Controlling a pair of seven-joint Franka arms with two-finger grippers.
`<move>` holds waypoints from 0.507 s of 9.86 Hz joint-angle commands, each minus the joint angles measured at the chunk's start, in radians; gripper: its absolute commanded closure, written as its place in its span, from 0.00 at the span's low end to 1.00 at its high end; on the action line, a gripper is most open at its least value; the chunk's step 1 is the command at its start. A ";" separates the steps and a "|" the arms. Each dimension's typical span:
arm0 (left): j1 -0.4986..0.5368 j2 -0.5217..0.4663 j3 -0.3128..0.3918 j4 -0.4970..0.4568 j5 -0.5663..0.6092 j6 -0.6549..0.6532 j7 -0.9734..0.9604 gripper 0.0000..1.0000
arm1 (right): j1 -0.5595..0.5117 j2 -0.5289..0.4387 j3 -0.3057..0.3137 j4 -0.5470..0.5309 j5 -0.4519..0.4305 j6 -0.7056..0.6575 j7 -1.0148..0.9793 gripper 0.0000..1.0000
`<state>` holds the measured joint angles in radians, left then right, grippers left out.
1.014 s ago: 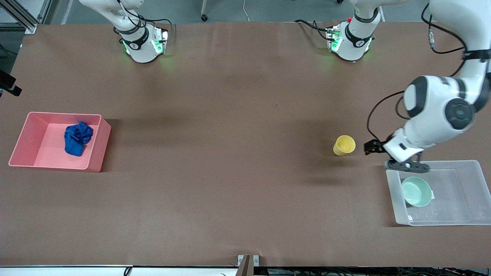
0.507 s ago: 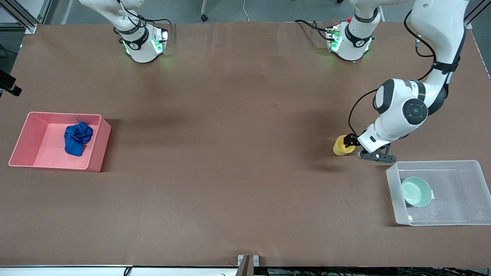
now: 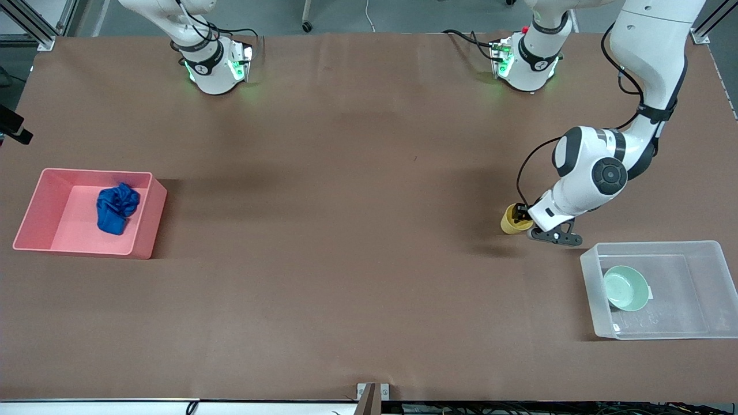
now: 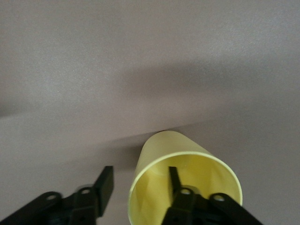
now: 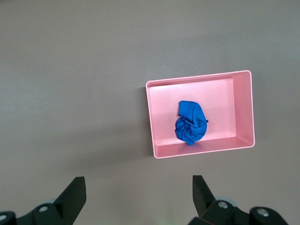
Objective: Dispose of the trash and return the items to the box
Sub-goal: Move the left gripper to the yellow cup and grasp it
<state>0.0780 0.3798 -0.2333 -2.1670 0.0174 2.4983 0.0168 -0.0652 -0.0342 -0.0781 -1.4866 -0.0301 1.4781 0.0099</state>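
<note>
The cup (image 3: 511,219) stands upright on the brown surface (image 3: 346,259), between the left arm's base and the clear box (image 3: 654,288) at that arm's end, with the left pincer (image 3: 522,217) set over its rim. The left wrist view shows what the front view hides: one finger (image 4: 174,180) reaches down inside the cup (image 4: 185,185) while the other (image 4: 104,185) waits outside the wall, the jaws still apart and not yet pinching, apparently placed for a rim grasp. The bowl (image 3: 626,287) already lies in the box, so the cup seems the last item to return. At the right arm's end, the blue trash (image 3: 117,207) rests in the pink bin (image 3: 147,222). The right pincer (image 5: 138,197) barely appears at the left edge of the front view; its own wrist view shows it waiting high over the bin (image 5: 201,151), spread wide and empty, looking down on the trash (image 5: 191,123).
</note>
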 commanded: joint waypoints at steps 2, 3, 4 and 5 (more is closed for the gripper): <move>0.005 0.018 -0.003 -0.001 0.004 0.021 0.000 1.00 | -0.002 -0.013 0.001 -0.009 -0.002 -0.002 -0.008 0.00; 0.008 0.014 -0.004 0.003 0.004 0.021 0.002 1.00 | -0.002 -0.013 0.001 -0.009 -0.002 -0.002 -0.008 0.00; 0.009 0.008 -0.004 0.010 0.004 0.016 0.005 1.00 | -0.001 -0.013 0.001 -0.009 -0.002 -0.002 -0.008 0.00; 0.012 -0.005 -0.004 0.036 0.004 0.007 0.014 1.00 | -0.002 -0.013 0.001 -0.009 -0.002 -0.002 -0.007 0.00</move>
<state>0.0812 0.3759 -0.2333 -2.1451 0.0174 2.5079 0.0183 -0.0652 -0.0342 -0.0781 -1.4866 -0.0301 1.4781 0.0099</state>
